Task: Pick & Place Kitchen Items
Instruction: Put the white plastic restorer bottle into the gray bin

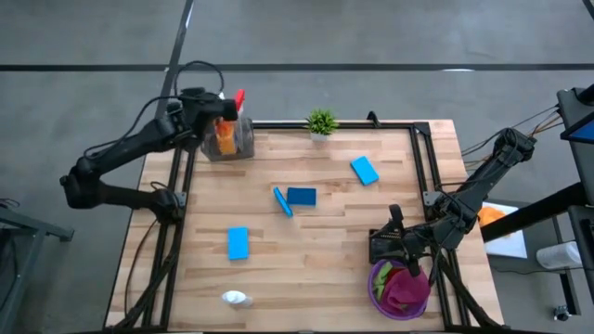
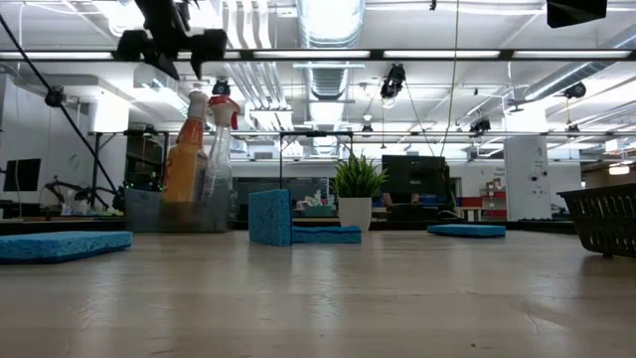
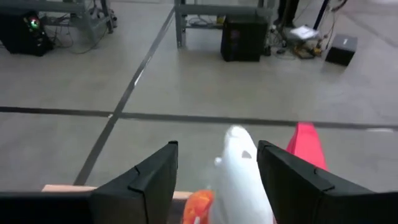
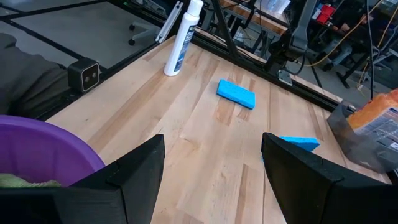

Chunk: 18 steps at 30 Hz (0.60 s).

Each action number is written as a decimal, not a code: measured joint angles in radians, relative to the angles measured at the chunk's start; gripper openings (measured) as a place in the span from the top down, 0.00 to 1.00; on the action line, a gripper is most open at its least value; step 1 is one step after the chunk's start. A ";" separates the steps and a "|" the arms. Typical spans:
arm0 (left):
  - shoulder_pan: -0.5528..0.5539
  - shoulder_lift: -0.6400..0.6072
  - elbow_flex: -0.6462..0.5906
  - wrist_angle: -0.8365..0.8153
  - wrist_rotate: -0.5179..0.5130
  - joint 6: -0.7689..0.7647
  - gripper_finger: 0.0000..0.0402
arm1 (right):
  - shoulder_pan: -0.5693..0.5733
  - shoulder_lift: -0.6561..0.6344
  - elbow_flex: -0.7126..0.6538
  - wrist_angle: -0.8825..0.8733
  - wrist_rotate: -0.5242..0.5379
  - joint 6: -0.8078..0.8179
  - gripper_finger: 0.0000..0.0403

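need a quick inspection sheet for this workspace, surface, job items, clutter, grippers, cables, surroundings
surface: wooden table with a black frame.
job's things: four blue sponges, one near the left side, one right of centre, one flat beside one on edge; white spray bottle standing at the near edge; orange bottle and red-topped bottle in a clear bin; green and magenta cloths in a purple bowl.
clutter: small potted plant.
grippers: left gripper open over the bin's bottles; right gripper open beside the bowl.
cables: loops along both arms.
surroundings: concrete floor, shelving, monitors.
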 joint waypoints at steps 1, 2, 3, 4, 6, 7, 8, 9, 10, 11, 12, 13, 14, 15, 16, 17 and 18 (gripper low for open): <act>-0.002 -0.018 0.000 0.002 0.000 0.010 0.45 | 0.000 0.000 0.000 0.000 0.000 0.000 0.34; -0.008 -0.036 0.000 0.002 0.000 0.020 0.45 | 0.000 0.000 0.000 0.000 0.000 0.000 0.34; -0.017 -0.054 0.000 0.001 0.002 0.035 0.44 | 0.000 0.000 0.000 0.000 0.000 0.000 0.34; -0.028 -0.074 0.000 0.001 0.011 0.056 0.44 | 0.000 0.000 0.000 0.000 0.000 0.000 0.34; -0.057 -0.116 0.000 0.001 0.024 0.109 0.44 | 0.000 0.000 0.000 0.000 0.000 0.000 0.34; -0.078 -0.138 0.000 0.000 0.033 0.139 0.44 | 0.000 0.000 0.000 0.000 0.000 0.000 0.34; -0.103 -0.160 0.001 -0.001 0.044 0.170 0.44 | 0.000 0.000 0.000 0.000 -0.001 0.000 0.34; -0.130 -0.181 0.001 -0.002 0.057 0.199 0.44 | 0.000 0.000 0.000 0.000 -0.001 0.000 0.34; -0.161 -0.203 0.001 -0.002 0.074 0.227 0.44 | 0.000 0.000 0.000 0.000 -0.001 0.000 0.34; -0.197 -0.225 0.001 -0.004 0.096 0.254 0.44 | 0.000 0.000 0.000 0.000 -0.001 0.000 0.34; -0.233 -0.246 0.001 -0.008 0.124 0.274 0.44 | 0.000 0.000 0.000 0.000 -0.001 0.000 0.34; -0.271 -0.266 0.001 -0.013 0.160 0.293 0.44 | 0.000 0.000 0.000 0.000 -0.001 0.000 0.34; -0.309 -0.286 0.001 -0.017 0.211 0.315 0.44 | 0.000 0.000 0.000 0.000 -0.001 0.000 0.34; -0.346 -0.305 0.001 -0.024 0.281 0.340 0.44 | 0.000 0.000 0.000 0.000 -0.002 0.000 0.34; -0.379 -0.321 0.001 -0.034 0.368 0.359 0.44 | 0.000 0.000 0.000 0.000 -0.005 0.000 0.34; -0.413 -0.337 0.001 -0.044 0.461 0.375 0.44 | 0.000 0.000 0.000 0.000 -0.010 0.000 0.34; -0.447 -0.350 0.001 -0.057 0.565 0.382 0.44 | 0.000 0.000 0.000 0.000 -0.015 0.000 0.34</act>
